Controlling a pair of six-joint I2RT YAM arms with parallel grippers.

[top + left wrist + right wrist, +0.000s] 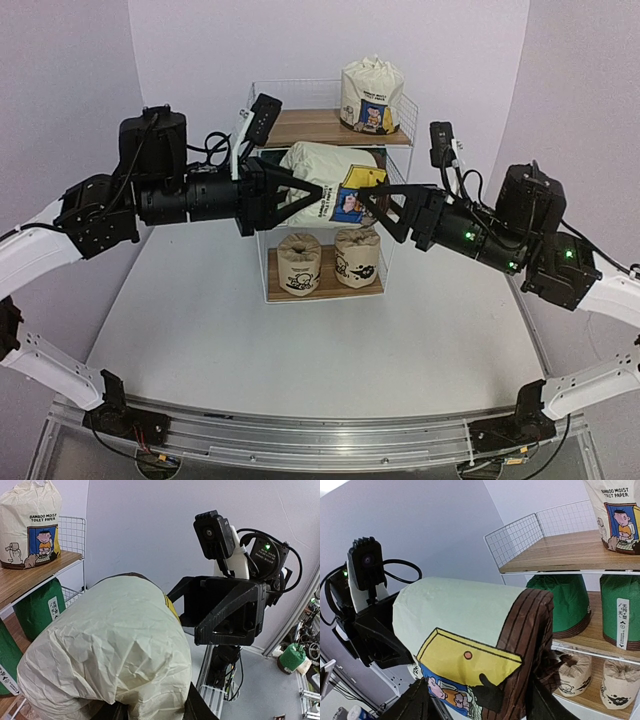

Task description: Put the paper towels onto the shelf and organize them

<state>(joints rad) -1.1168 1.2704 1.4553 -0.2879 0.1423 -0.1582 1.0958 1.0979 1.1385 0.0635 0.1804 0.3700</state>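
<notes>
The brown-topped white roll (325, 175) lies sideways in the air in front of the shelf's (305, 127) middle tier. My left gripper (303, 195) is shut on its white end (115, 645). My right gripper (373, 203) is open at its brown, labelled end (470, 630). The white roll with the blue-yellow label (372, 95) stands on the top board. Two green rolls (559, 605) (620, 611) stand on the middle board, hidden in the top view. Two beige printed rolls (300, 263) (357, 256) stand on the bottom board.
The shelf's wire side panels (520, 537) rise round the top board (560, 555). The grey table (300, 350) lies in front of the shelf. Purple walls close in behind and on both sides. The arm bases sit on a rail (320, 435) at the near edge.
</notes>
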